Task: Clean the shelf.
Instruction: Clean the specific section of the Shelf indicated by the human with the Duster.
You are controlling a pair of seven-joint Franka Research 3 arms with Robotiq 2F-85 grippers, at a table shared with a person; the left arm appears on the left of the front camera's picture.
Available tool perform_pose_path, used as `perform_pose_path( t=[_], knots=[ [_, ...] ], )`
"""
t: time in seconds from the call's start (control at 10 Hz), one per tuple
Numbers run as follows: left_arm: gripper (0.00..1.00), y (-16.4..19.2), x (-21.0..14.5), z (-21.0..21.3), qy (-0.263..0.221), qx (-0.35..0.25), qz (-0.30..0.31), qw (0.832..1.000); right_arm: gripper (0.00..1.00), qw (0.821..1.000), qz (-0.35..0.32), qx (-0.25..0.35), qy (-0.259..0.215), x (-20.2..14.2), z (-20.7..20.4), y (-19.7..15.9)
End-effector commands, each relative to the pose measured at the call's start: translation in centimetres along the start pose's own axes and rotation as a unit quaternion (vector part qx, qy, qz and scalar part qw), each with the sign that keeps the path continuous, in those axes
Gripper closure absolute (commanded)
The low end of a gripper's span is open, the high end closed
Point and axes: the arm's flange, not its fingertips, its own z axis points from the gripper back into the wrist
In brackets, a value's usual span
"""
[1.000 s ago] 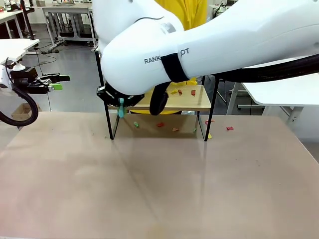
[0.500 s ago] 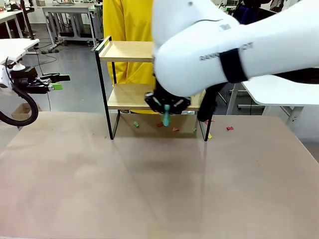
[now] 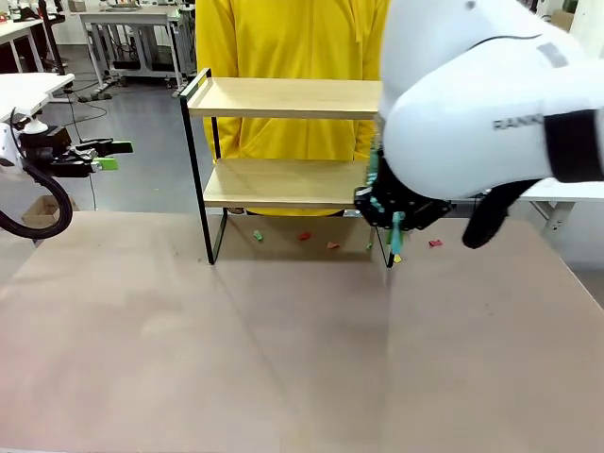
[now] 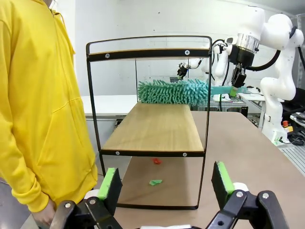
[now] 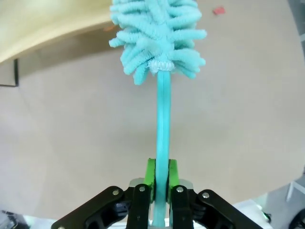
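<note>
The shelf (image 3: 283, 181) stands at the far side of the table (image 3: 283, 377), just in front of a person in yellow (image 3: 283, 38). Its boards look bare, while coloured scraps (image 3: 304, 236) lie on the table beneath. My right jaws pinch the handle of a teal duster (image 5: 161, 119), its fluffy head at the shelf's right end, level with the lower board — placed for sweeping, I judge. My left jaws hang spread, well aside — out of the way.

Bright, even indoor light. Faint sheen on the surface (image 3: 189, 359), soft streaks below the shelf (image 3: 283, 97) legs. Close to the lens, the right arm (image 3: 472, 94) looks slightly soft. Wrist views bow straight lines toward the edges.
</note>
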Motion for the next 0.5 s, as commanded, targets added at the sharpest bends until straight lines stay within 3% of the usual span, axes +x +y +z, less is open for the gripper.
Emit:
perform_pose_path(
  t=[0.0,0.1,0.2,0.3,0.4],
  knots=[
    [0.00,-0.2,0.2,0.0,-0.001,0.002,-0.005,1.000,0.87,1.000,-0.001,-0.008,-0.004,-0.5,1.1,-1.2],
    [0.00,-0.2,0.2,0.0,-0.001,0.002,-0.005,1.000,0.87,1.000,0.016,0.002,-0.008,-0.7,1.4,-0.9],
    [0.00,-0.2,0.2,0.0,-0.001,0.002,-0.005,1.000,0.87,0.996,0.060,0.066,-0.017,-1.2,1.9,1.3],
    [0.00,-0.2,0.2,0.0,-0.001,0.002,-0.005,1.000,0.87,1.000,0.006,-0.004,-0.012,-0.5,1.2,-0.7],
    [0.00,-0.2,0.2,0.0,-0.001,0.002,-0.005,1.000,0.87,1.000,0.006,-0.004,-0.012,-0.5,1.2,-0.7]
  ],
)
